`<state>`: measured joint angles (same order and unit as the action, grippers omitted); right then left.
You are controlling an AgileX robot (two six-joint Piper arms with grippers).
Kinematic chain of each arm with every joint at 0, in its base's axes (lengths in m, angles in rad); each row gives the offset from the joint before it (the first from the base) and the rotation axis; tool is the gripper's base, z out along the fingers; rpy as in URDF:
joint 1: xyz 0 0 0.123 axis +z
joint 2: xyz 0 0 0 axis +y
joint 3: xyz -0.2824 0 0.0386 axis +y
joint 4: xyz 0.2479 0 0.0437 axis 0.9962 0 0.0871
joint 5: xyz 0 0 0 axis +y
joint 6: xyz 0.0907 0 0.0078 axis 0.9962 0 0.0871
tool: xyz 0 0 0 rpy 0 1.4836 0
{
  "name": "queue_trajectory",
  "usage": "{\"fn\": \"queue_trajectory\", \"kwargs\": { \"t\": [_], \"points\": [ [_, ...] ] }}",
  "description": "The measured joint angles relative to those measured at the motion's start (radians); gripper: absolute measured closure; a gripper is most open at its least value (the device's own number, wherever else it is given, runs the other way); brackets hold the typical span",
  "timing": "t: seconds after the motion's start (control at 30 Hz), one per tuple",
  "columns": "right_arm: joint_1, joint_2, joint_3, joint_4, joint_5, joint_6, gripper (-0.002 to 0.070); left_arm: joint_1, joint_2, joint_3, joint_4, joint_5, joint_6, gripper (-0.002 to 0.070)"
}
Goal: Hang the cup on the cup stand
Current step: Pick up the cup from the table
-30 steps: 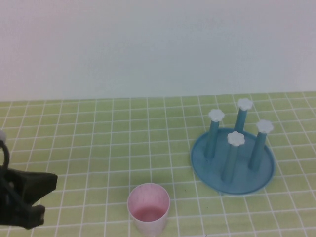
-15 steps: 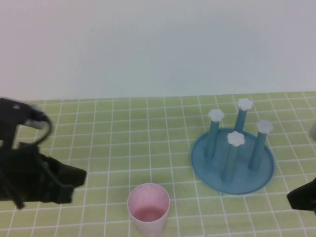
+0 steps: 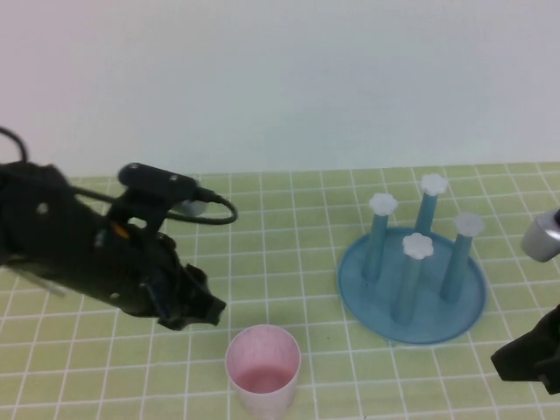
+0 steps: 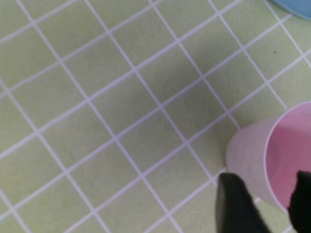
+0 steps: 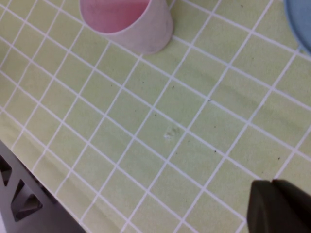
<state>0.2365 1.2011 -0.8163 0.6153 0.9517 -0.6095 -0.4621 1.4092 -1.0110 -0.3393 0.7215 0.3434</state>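
Observation:
The pale pink cup stands upright, mouth up, near the front edge of the table. The blue cup stand with four white-capped pegs sits to its right and further back, with nothing on the pegs. My left gripper hangs just left of the cup and is open. In the left wrist view its two dark fingertips frame the cup's wall, one outside and one over the pink inside; I cannot tell whether they touch it. My right gripper is shut and empty at the lower right, in front of the stand.
The table is covered by a green cloth with a white grid, with a plain white wall behind. The right wrist view shows the cup, a sliver of the stand's tray and the table's front edge with a dark frame.
My left arm has swung in from the far left, forward and right, up to the cup. My right arm has come a little further into view at the lower right.

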Motion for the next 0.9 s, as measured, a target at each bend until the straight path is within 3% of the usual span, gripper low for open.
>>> {"fn": "queue_trajectory", "kwargs": {
  "t": [0.1, 0.17, 0.57, 0.9],
  "points": [
    [0.000, 0.000, 0.000, 0.000, 0.000, -0.003, 0.0678, -0.007, 0.067, -0.048, -0.002, 0.052, -0.035, 0.0344],
    [0.000, 0.000, 0.000, 0.000, 0.000, -0.005, 0.0678, -0.007, 0.115, -0.081, 0.000, 0.080, -0.039, 0.0328],
    [0.000, 0.002, 0.000, 0.000, -0.005, -0.034, 0.0678, -0.028, 0.261, -0.126, -0.086, 0.089, 0.031, 0.0330],
    [0.000, 0.002, 0.000, 0.002, -0.024, -0.038, 0.0678, -0.036, 0.302, -0.126, -0.052, 0.054, 0.054, 0.0344]
  ]
}}
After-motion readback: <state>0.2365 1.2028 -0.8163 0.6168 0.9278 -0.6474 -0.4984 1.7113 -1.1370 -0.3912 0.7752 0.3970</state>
